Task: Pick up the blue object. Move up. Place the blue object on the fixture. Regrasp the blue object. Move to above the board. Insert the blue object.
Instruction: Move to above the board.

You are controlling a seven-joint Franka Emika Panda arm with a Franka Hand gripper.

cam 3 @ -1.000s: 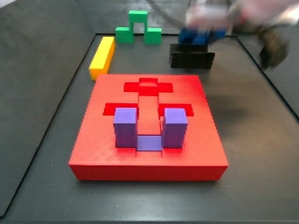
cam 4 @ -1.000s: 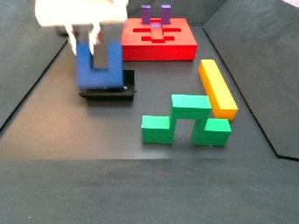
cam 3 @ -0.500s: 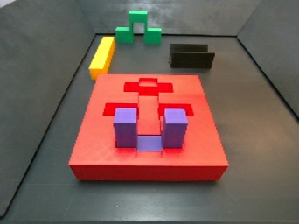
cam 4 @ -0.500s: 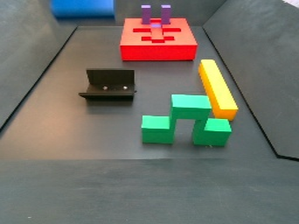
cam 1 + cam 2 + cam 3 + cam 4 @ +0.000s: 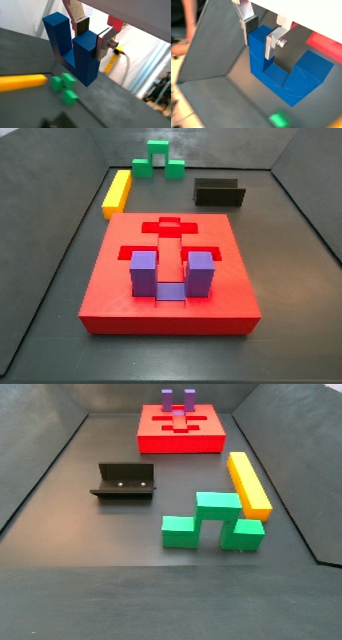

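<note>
My gripper (image 5: 92, 36) is shut on one prong of the deep blue U-shaped object (image 5: 70, 47), holding it high in the air. Both wrist views show this; in a wrist view (image 5: 261, 36) the prong of the blue object (image 5: 281, 70) sits between the dark pads. Gripper and blue object are out of both side views. The dark fixture (image 5: 219, 193) stands bare on the floor, also in a side view (image 5: 124, 482). The red board (image 5: 120, 248) lies flat with a purple U-shaped block (image 5: 171, 276) in one cut-out; the board also shows in a side view (image 5: 181, 442).
A long yellow bar (image 5: 118, 190) lies beside the board, also in a side view (image 5: 247, 484). Green blocks (image 5: 160, 160) stand near the bar's end, also in a side view (image 5: 211, 519). Dark walls ring the floor.
One second ago the gripper held the blue object at the fixture. It has risen with the object, and now both are out of the side views. The fixture is bare.
</note>
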